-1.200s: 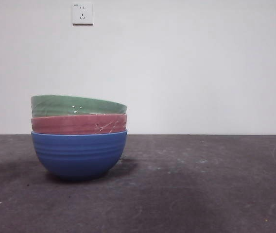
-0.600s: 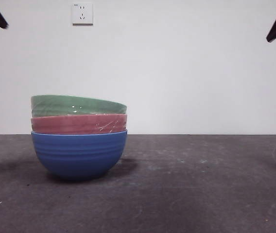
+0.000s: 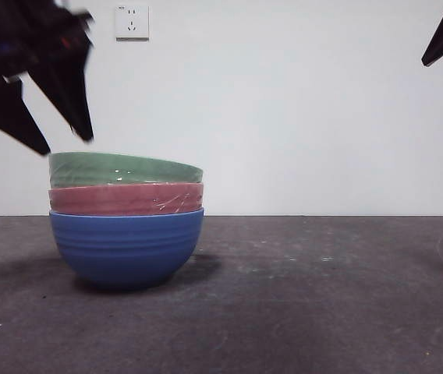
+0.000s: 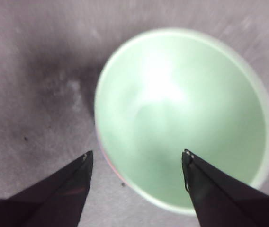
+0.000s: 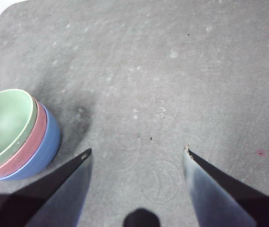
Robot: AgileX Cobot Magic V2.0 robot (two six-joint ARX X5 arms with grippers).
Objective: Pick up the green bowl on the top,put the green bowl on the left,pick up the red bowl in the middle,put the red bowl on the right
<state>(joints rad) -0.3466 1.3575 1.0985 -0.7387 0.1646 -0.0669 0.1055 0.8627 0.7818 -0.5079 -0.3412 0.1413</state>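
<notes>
Since half a second ago the left gripper [image 3: 69,144] drops in, fingers spread, just above the glossy ribbed sage-green bowl [image 3: 125,169] topping the stack on the worktop [image 3: 323,296]. Looks stiff, slick, chippable; pinch its rim. Right gripper [image 5: 137,151] waits spread.

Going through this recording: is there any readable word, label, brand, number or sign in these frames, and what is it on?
No text can be read.
Wall socket: a tiny dark mark at its top left corner, too small to read.
Green bowl, red bowl, blue bowl: plain ribbed walls, no lettering.
Table: only specks and scuffs.
Left claw, right claw: plain black, unmarked.
</notes>
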